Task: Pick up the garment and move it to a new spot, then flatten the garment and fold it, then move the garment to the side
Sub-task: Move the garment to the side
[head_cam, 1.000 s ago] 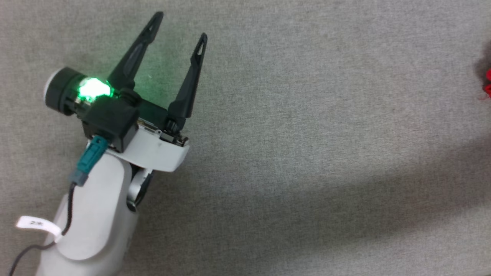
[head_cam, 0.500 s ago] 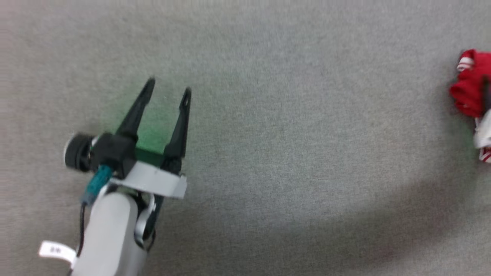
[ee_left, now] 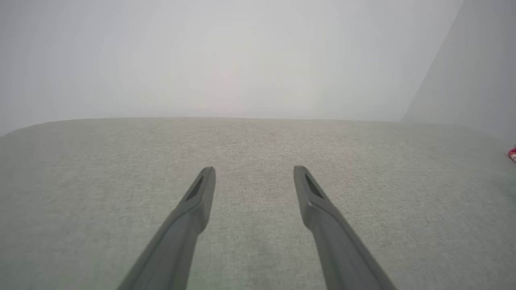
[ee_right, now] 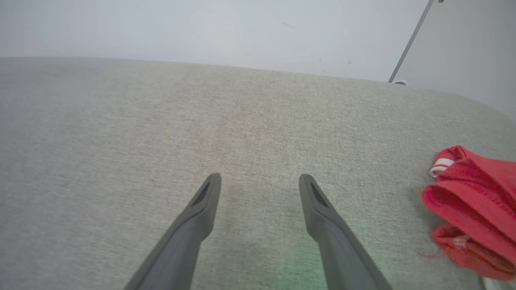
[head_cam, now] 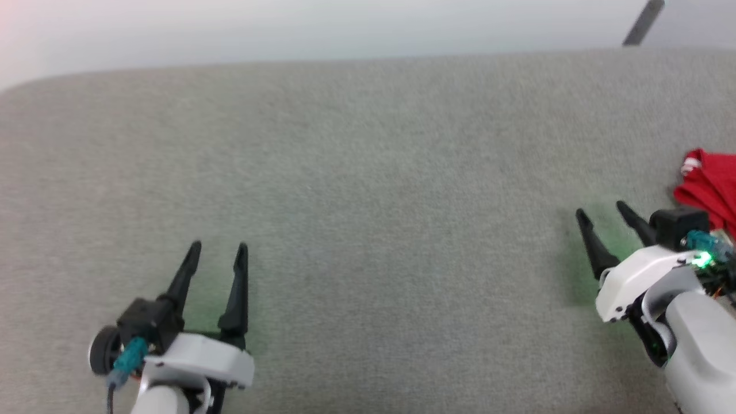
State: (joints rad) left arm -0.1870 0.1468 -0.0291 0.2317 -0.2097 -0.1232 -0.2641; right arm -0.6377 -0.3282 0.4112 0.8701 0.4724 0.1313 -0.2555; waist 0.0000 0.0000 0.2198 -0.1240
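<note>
The garment [head_cam: 710, 187] is a bunched red heap with a bit of red-and-white striped trim, lying at the far right of the grey fabric surface [head_cam: 374, 201]. In the right wrist view the garment [ee_right: 471, 211] sits to the right of the fingers, apart from them. My right gripper [head_cam: 601, 214] stands open just left of the heap, holding nothing. At the lower left my left gripper [head_cam: 219, 249] is open too, far from the garment. A sliver of red shows at the right edge of the left wrist view [ee_left: 512, 154].
The grey surface ends in a rounded far edge [head_cam: 345, 60] with a pale wall behind it. A thin dark rod [ee_right: 407, 44] leans at the back right.
The head camera has tilted up and back, so the far edge and both grippers now show. The right gripper has come into view beside the garment with open jaws.
</note>
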